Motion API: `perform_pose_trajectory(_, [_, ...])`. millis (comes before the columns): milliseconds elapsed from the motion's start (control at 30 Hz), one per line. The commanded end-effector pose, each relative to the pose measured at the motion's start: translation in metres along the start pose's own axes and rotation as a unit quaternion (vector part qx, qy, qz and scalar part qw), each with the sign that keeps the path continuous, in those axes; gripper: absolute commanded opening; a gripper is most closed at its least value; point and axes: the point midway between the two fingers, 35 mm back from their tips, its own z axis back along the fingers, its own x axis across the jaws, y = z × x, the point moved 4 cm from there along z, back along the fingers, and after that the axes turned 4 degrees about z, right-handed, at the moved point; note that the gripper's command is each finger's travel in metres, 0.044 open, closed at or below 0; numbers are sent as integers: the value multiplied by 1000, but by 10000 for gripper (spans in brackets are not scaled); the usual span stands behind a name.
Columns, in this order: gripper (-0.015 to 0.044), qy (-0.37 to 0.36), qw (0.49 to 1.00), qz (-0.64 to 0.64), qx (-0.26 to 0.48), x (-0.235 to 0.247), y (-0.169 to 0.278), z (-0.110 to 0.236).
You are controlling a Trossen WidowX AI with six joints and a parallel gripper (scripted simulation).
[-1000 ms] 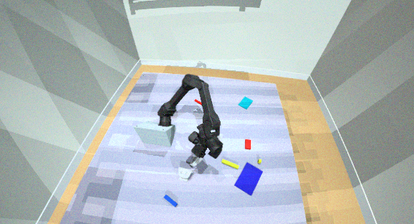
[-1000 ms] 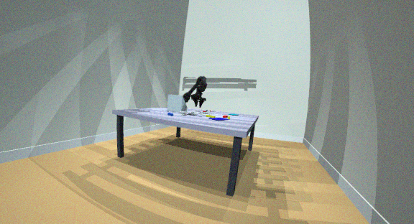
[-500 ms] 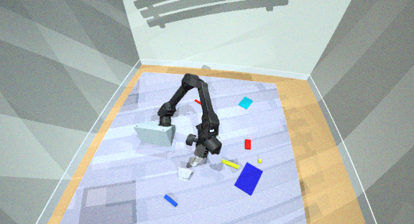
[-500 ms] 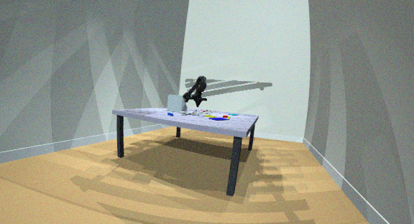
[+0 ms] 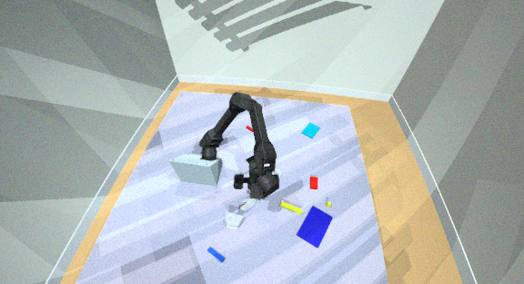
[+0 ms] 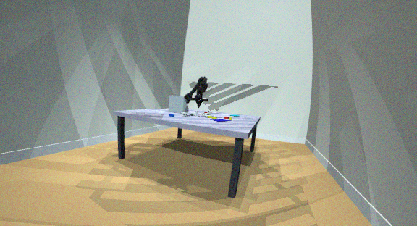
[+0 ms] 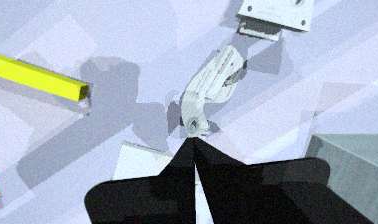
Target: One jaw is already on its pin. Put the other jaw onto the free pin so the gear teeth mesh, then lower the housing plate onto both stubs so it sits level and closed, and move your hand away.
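My gripper [image 5: 259, 197] [image 6: 198, 106] [image 7: 191, 142] is shut, with its tips together and nothing visible between them. In the wrist view the tips overlap the near end of a pale, curved jaw [image 5: 247, 205] [image 7: 210, 85], close to its round hole. I cannot tell whether they touch it. A pale plate-like part [image 5: 234, 219] [image 7: 276, 12] with small holes and a darker piece under its edge lies beyond the jaw. Another flat white part [image 7: 140, 161] is partly hidden behind my left finger. The pins, the other jaw and any gear mesh cannot be made out.
A grey-green box [image 5: 196, 171] [image 6: 177, 103] [image 7: 360, 160] stands beside the arm's base. A yellow bar [image 5: 291, 207] [image 7: 45, 77], a dark blue plate [image 5: 315, 227], a red block [image 5: 314, 183], a blue bar [image 5: 216, 254] and a cyan square [image 5: 311, 130] lie around on the table.
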Motion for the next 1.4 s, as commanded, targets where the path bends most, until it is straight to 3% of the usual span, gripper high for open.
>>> perform_pose_trajectory(0, [0, 0, 999, 52, -4, -2, 1, 2])
perform_pose_trajectory(667, [0, 1, 963, 269, -4, -9, 5, 2])
perform_pose_trajectory(1367, [0, 2, 876, 483, -3, -16, 10, 3])
